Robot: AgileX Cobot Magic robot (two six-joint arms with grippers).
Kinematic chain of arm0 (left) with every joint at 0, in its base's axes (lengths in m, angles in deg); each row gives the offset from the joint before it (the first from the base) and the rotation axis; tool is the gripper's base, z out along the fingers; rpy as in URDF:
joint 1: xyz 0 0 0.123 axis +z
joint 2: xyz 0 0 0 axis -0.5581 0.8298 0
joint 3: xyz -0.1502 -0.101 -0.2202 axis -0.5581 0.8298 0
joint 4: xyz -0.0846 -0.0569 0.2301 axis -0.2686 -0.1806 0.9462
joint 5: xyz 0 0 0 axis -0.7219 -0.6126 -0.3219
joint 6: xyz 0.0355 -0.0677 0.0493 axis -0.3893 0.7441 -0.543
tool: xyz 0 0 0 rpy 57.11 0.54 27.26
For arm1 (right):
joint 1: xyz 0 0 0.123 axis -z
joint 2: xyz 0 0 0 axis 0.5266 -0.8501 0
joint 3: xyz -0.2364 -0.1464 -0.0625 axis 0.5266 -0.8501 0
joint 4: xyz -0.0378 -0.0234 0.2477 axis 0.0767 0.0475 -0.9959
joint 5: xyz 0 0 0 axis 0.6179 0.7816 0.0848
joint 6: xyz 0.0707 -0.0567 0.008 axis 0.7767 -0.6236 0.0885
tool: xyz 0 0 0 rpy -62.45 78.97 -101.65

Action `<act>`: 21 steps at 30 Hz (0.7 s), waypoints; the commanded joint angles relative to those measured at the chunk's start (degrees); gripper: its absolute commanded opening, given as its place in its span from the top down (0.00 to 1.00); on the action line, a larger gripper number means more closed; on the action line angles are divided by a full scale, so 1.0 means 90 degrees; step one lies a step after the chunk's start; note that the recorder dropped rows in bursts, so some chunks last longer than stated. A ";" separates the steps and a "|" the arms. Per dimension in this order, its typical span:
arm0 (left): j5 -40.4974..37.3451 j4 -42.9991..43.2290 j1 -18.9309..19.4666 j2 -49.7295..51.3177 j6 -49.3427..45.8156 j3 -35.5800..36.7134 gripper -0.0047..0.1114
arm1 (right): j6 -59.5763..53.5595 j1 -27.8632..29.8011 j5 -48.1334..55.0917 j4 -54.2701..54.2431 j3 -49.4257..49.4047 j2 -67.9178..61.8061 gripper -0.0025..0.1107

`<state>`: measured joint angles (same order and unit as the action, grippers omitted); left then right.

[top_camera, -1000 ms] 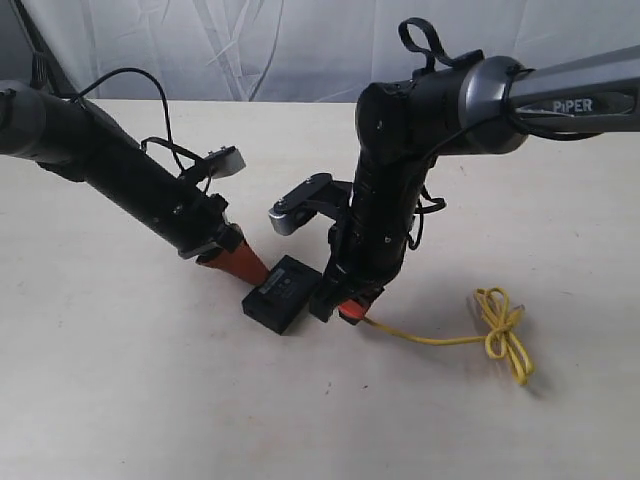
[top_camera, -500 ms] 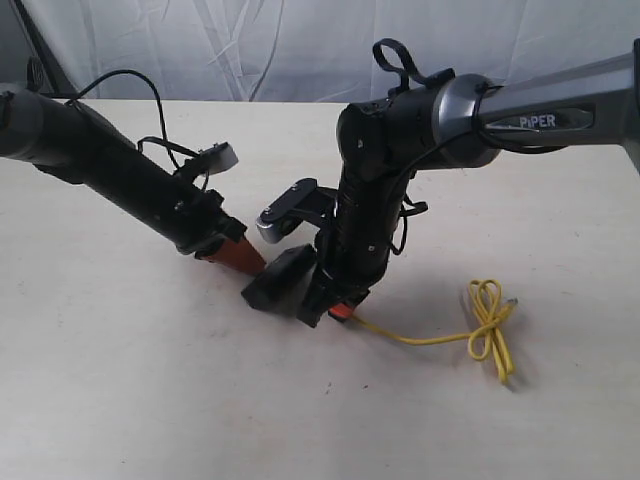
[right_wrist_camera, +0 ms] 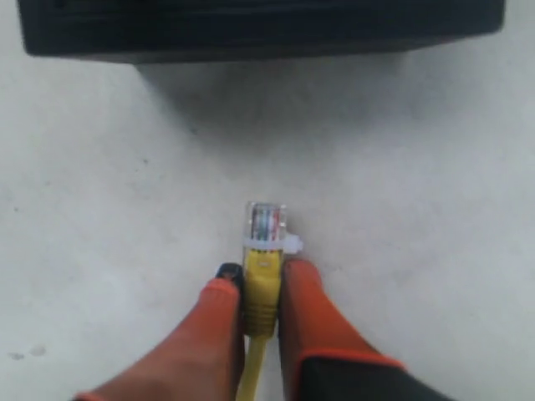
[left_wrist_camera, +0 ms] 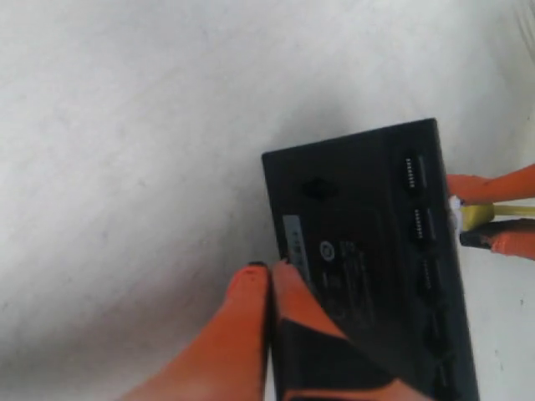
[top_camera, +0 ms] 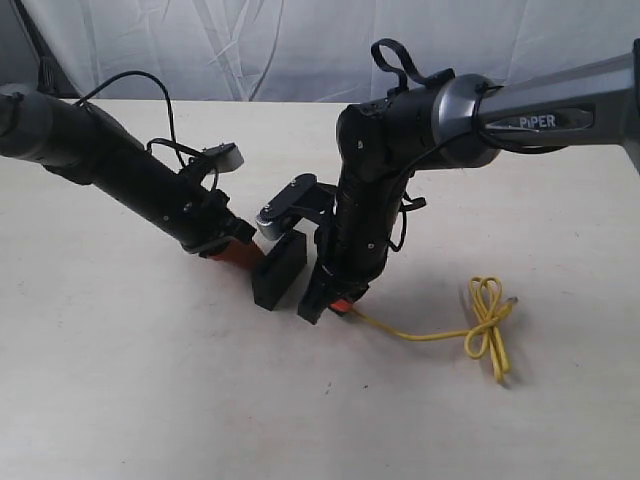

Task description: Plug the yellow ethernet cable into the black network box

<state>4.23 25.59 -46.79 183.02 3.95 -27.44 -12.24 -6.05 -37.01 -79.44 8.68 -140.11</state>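
Since a second ago, the black box (top_camera: 279,270) is turned and tilted up at frame centre, pinched by the closed left gripper (top_camera: 248,256). The plug (right_wrist_camera: 266,224) of the yellow cable (top_camera: 430,335) is clamped in the right gripper (top_camera: 335,300), near the box. A pale table (top_camera: 120,380) and a white curtain (top_camera: 250,50) are seen.

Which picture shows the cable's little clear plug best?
The right wrist view: the plug is close, sharp and whole, sticking out of the right gripper. The left wrist view shows just a bit of it beside the box. In the exterior view the gripper hides it.
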 commanded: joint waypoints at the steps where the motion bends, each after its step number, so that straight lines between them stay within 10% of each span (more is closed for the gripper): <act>1: -0.0209 -0.0158 0.0001 -0.0368 -0.0012 -0.0004 0.96 | 0.0078 0.0058 0.0211 0.0516 0.0025 0.0168 0.99; 21: -0.0240 -0.0409 -0.0568 -0.0532 -0.0025 -0.0004 0.96 | 0.0233 0.1235 0.0684 0.0536 0.0003 0.1469 0.99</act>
<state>0.06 23.18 -50.61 178.70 3.95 -27.44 -10.35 4.68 -31.46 -74.67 8.68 -127.45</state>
